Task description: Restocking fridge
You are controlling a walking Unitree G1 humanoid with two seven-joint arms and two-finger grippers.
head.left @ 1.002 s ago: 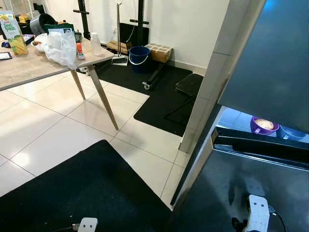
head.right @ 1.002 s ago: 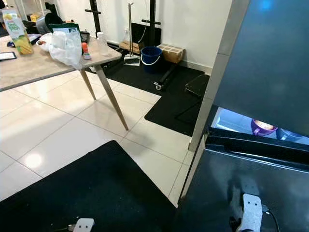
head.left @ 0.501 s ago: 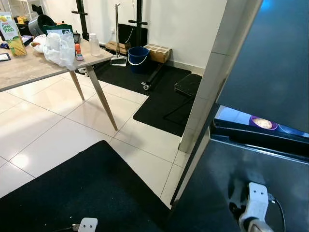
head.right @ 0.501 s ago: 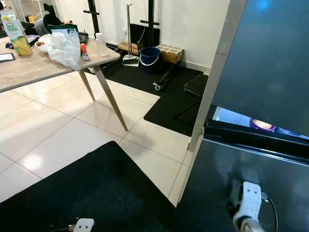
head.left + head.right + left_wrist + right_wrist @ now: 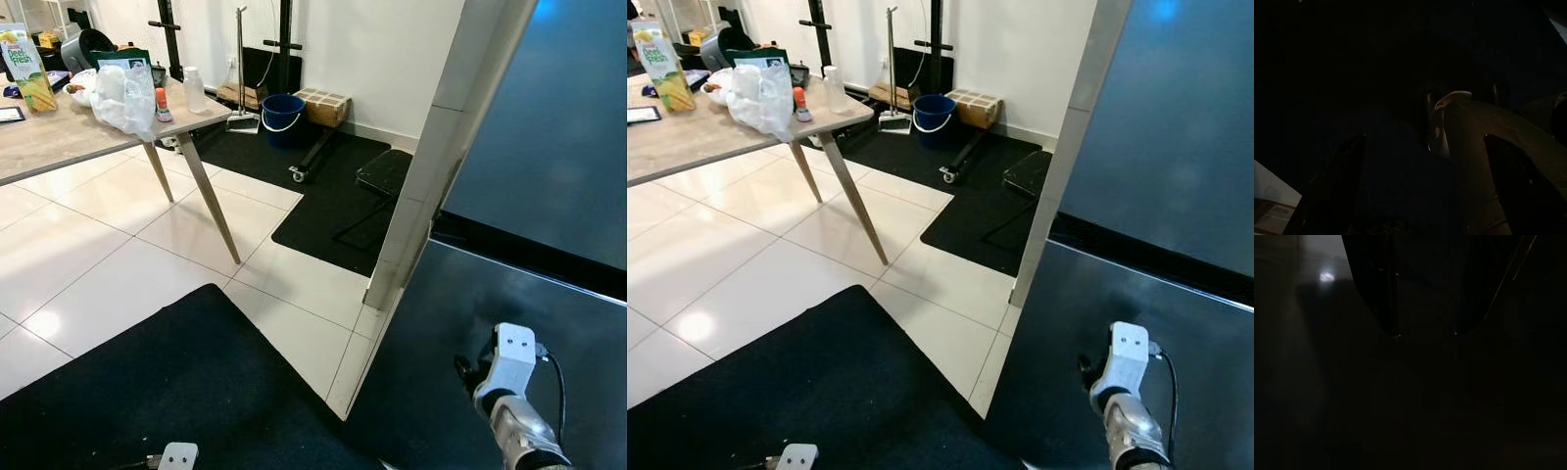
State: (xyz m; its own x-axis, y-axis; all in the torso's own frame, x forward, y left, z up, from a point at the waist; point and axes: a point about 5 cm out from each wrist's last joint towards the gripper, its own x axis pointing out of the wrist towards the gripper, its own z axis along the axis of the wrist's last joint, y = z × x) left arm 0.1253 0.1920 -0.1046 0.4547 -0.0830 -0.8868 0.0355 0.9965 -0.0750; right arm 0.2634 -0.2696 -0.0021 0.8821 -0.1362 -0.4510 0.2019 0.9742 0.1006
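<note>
Now white tiles (image 5: 88, 255) and black mats (image 5: 147, 392); upper left, the table's (image 5: 59, 137) carton (image 5: 25, 69) reads "Fresh"; right gripper's (image 5: 468, 374) opening unreadable against the fridge (image 5: 549, 157).

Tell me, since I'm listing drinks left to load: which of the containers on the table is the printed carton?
The juice carton at the table's far left end, yellow-green with fruit artwork; the bottle near the corner is plain translucent.
</note>
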